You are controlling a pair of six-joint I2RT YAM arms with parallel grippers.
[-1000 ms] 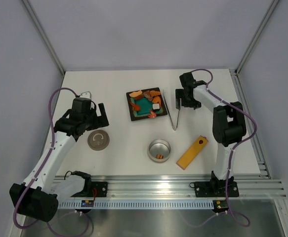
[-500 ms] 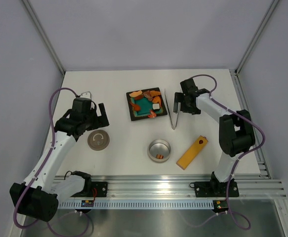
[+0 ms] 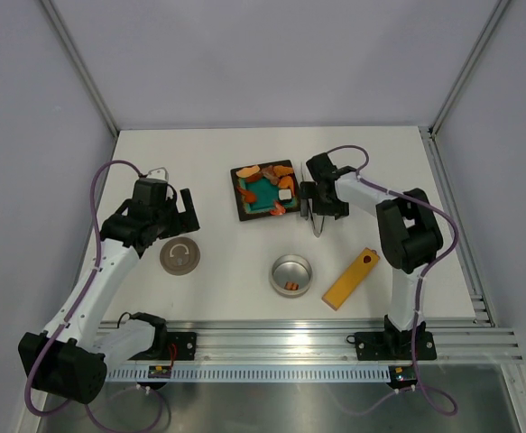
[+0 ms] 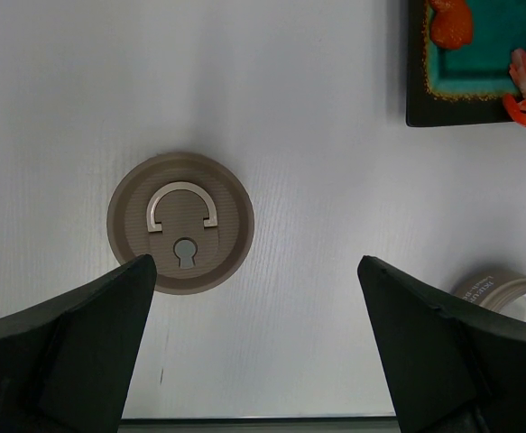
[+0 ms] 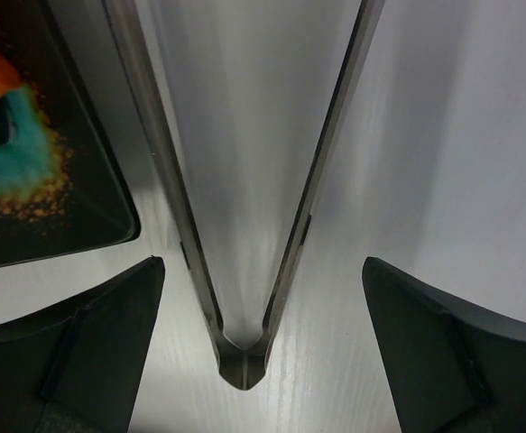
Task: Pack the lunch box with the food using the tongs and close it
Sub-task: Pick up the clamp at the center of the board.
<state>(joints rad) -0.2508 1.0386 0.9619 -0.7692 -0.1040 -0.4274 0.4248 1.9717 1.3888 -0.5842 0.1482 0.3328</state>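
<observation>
Straddling the tongs [image 5: 244, 352] on the worktop [image 5: 443, 135] with the right pincer [image 5: 263, 325] spread wide (fingers clear of both arms); hovering over the lid [image 4: 180, 222] with the left pincer [image 4: 258, 361] equally wide.

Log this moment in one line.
right claw: open, fingers either side of tongs | left claw: open, above lid | lunch box: uncovered, few food pieces inside

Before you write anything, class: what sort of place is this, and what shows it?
Probably a robotics lab cell, not a kitchen: two robot arms bolted to a metal rail, grey panels enclosing a white table, and props like the lunch box and a black plate of food.
</observation>
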